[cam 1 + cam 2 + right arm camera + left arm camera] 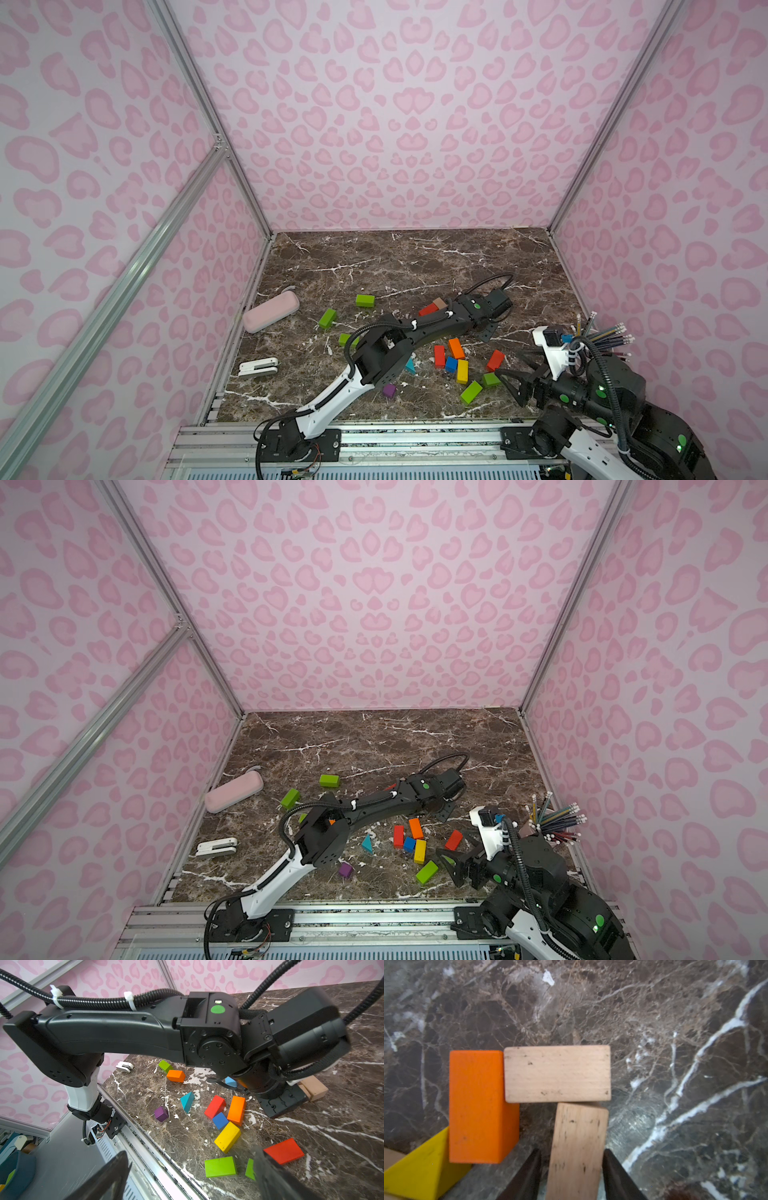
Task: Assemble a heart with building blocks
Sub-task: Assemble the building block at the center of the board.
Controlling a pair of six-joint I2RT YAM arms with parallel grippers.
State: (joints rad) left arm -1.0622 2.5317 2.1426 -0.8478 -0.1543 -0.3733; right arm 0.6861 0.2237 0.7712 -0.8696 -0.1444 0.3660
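The left gripper (572, 1150) is seen slightly parted around a plain wood brick (577, 1136), with a gap at one side. A second plain brick (557, 1073) is touched just ahead. The right gripper (190, 1151) is held wide, empty.

The left arm (419, 328) stretches out low over the desk (415, 257), wrist bent downward. The left claw (572, 1150) points down, jaws slightly parted. Behind the right claw (509, 386), spread wide, the right arm (602, 390) folds back.
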